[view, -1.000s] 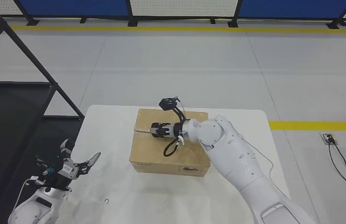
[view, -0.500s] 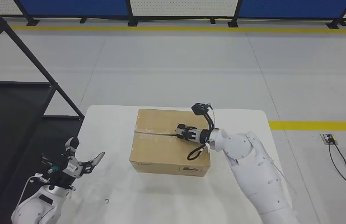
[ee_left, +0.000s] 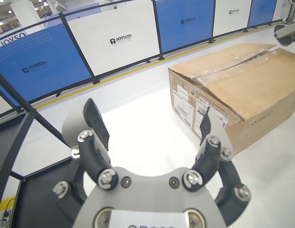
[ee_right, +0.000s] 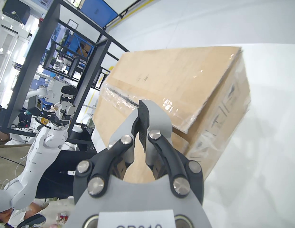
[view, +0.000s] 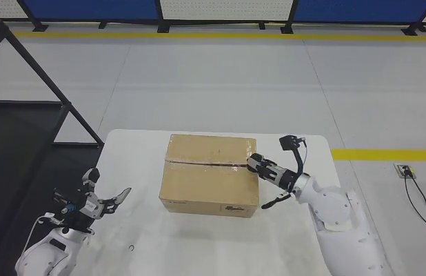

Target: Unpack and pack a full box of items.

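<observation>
A closed cardboard box [view: 209, 176] stands in the middle of the white table [view: 199, 241]. Clear tape runs along its top seam [ee_right: 119, 96], which looks slit and wrinkled. My right gripper [view: 254, 164] is shut, with nothing visible between its fingers, and sits at the seam's right end by the box's top edge. In the right wrist view its tips [ee_right: 141, 113] hover just over the taped corner of the box [ee_right: 180, 77]. My left gripper [view: 106, 200] stands open near the table's left edge, apart from the box. The left wrist view has this gripper [ee_left: 149, 117] facing the box's labelled end [ee_left: 245, 91].
A black metal frame [view: 54, 124] stands just beyond the table's left side. A small ring-like object [view: 131, 249] lies on the table near the front left. Bare table surface surrounds the box, widest at the front.
My right gripper has slid along the box's top seam from the left end to the right end. The left arm has shifted only slightly and stays open.
</observation>
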